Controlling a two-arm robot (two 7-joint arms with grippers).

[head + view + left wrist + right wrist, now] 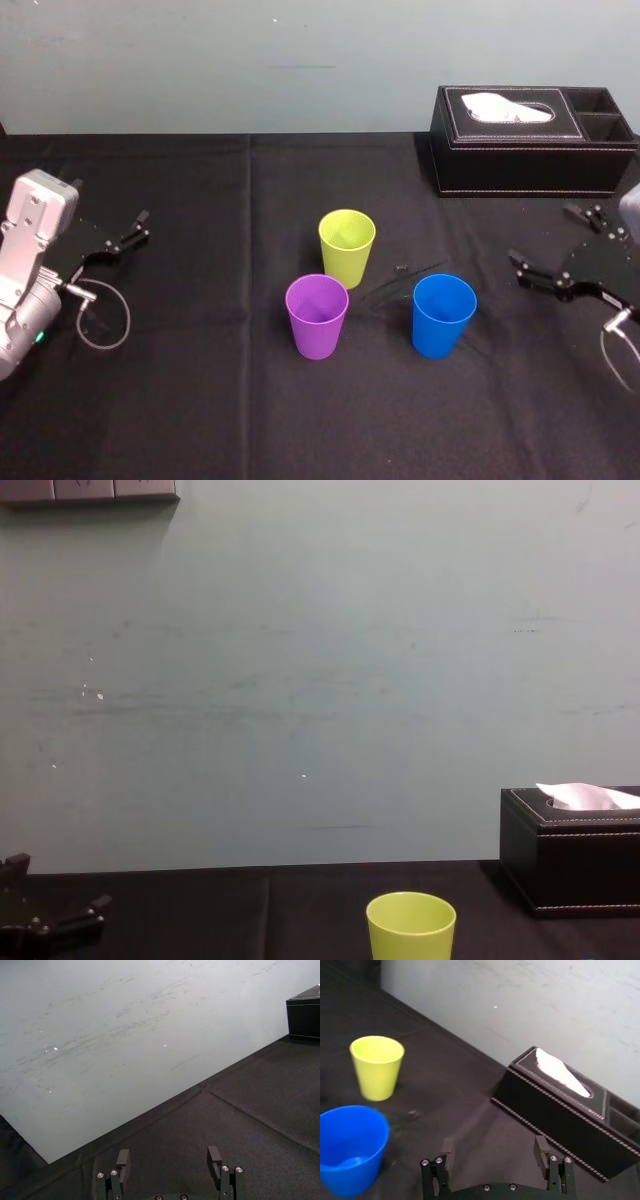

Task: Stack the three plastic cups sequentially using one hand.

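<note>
Plainly, black-draped table, pale scuffed wall, left tool and right tool released

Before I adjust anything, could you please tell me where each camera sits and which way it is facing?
Head: high, looking down on the table; purple cup, yellow-green cup and blue cup between the open left gripper and open right gripper.
Chest: low, facing the wall; left gripper at lower left.
Left wrist: on the left arm, facing table and wall past its gripper.
Right wrist: on the right arm, facing the tissue box past its gripper.
Shared: chest and right wrist both see the yellow-green cup and tissue box.
</note>
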